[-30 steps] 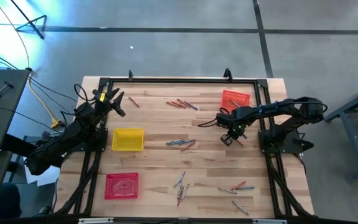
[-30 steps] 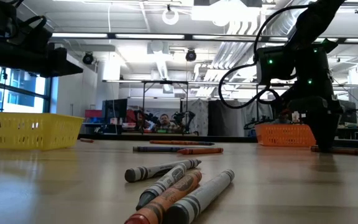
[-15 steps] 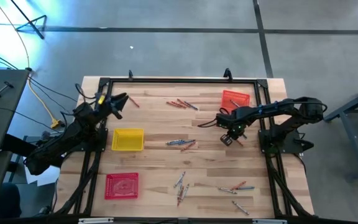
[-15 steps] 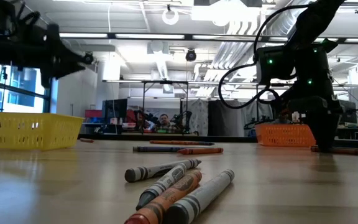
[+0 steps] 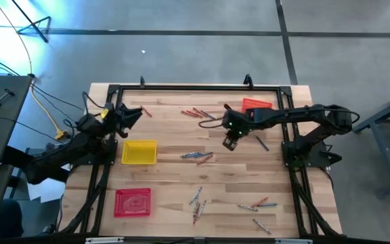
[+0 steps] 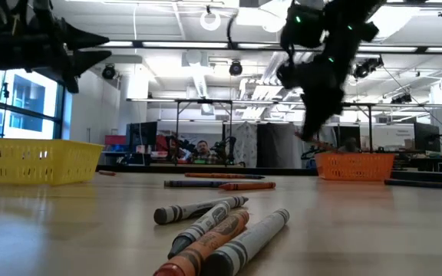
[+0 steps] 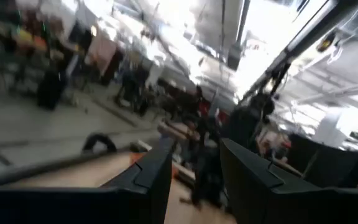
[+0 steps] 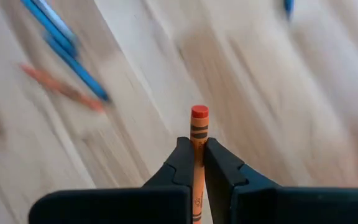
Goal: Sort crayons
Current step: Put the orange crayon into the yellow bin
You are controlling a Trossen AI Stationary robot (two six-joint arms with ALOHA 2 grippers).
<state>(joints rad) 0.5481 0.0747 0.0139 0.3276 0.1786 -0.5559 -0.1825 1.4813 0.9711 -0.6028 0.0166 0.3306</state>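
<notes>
My right gripper (image 5: 229,144) hangs above the table's middle right, shut on an orange-red crayon (image 8: 198,127). More crayons lie flat in loose groups: at the far middle (image 5: 198,113), at the centre (image 5: 197,156), near the front (image 5: 196,203) and at the front right (image 5: 256,205). A dark one (image 5: 261,143) lies alone to the right of my right gripper. In the low view several crayons (image 6: 221,230) lie close by. My left gripper (image 5: 135,112) waits open at the table's far left and touches nothing. My right gripper pinches the orange-red crayon between its two fingers at the wrapped shaft (image 8: 198,149). The crayon lies along the fingers, and its orange end (image 8: 199,113) sticks out past the fingertips. The fingers slant steeply down from above. The crayon is lifted clear of the table.
A yellow tray (image 5: 139,152) stands left of centre, a red tray (image 5: 133,202) at the front left and an orange tray (image 5: 256,105) at the far right behind my right arm. One crayon (image 5: 145,112) lies beside my left gripper. Black frame rails border the table.
My right gripper has risen off the table and swung toward the table's left with the orange-red crayon, now lifted clear. The dark crayon beside it stays on the table. My left gripper has rolled and tipped upward at the far left corner, still open.
</notes>
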